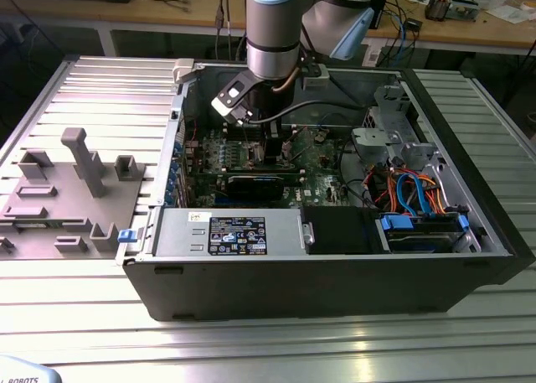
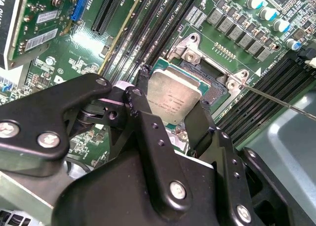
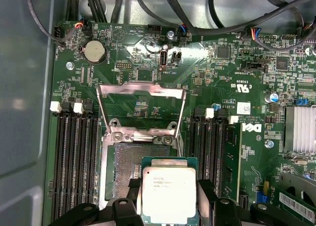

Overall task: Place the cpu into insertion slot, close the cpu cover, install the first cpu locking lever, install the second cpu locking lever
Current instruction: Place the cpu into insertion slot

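**Cpu (image 3: 169, 194) gripped over the open insertion slot (image 3: 123, 161)**

In the exterior view, the arm reaches down into an open computer case (image 1: 335, 266) on a ribbed metal counter (image 1: 84, 316). The end effector (image 1: 270, 144) sits low over the green motherboard (image 1: 318, 161).

In the second wrist view, two black fingers (image 2: 148, 132) clamp opposite edges of the flat square chip. Its top is dull silver-grey with a green rim. It sits partly over the socket, beside long dark memory slots (image 2: 148, 33). Whether it touches the pins cannot be told.

In the first wrist view, the cpu cover (image 3: 142, 89), a thin silvery frame, stands swung up off the slot. The fine pin field lies exposed beyond the chip. A round coin battery (image 3: 93, 51) and a finned heatsink (image 3: 299, 129) sit on the board.
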Robot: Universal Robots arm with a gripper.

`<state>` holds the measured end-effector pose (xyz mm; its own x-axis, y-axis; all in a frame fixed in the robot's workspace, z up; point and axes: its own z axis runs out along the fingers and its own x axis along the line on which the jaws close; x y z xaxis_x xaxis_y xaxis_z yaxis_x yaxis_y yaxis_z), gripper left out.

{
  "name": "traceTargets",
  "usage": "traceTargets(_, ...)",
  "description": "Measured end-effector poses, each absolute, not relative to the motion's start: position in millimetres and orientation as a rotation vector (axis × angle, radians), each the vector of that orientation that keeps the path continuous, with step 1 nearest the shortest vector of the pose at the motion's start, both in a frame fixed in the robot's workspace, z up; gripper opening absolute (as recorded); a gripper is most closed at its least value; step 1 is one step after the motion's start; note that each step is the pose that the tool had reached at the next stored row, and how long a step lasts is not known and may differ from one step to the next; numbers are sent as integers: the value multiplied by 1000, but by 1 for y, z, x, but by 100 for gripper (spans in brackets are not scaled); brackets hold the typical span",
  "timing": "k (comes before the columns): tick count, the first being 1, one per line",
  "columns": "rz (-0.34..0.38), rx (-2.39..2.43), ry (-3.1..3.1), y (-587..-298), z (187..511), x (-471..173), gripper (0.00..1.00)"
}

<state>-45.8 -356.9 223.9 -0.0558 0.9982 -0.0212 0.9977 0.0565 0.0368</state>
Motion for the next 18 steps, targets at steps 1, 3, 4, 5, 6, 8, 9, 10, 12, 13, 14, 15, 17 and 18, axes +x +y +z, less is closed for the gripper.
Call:
traceTargets(1, 19, 2130, 2253, -357, 224, -46, 54)
traceTargets(3, 19, 2130, 2253, -357, 223, -46, 54)
traceTargets(4, 19, 2130, 2253, -357, 223, -46, 54)
traceTargets(5, 19, 2130, 2253, -357, 222, -46, 54)
traceTargets(6, 19, 2130, 2253, -357, 222, -46, 54)
traceTargets(8, 19, 2130, 2253, -357, 222, -46, 54)
traceTargets(9, 19, 2130, 2253, -357, 221, -46, 54)
traceTargets(10, 19, 2130, 2253, -357, 221, -46, 54)
traceTargets(12, 19, 2130, 2253, -357, 220, -46, 54)
traceTargets(13, 19, 2130, 2253, -357, 220, -46, 54)
traceTargets(14, 19, 2130, 2253, -357, 220, -46, 54)
traceTargets(15, 19, 2130, 2253, -357, 219, -46, 54)
traceTargets(17, 19, 2130, 2253, -357, 219, -46, 54)
traceTargets(18, 19, 2130, 2253, -357, 219, -46, 54)
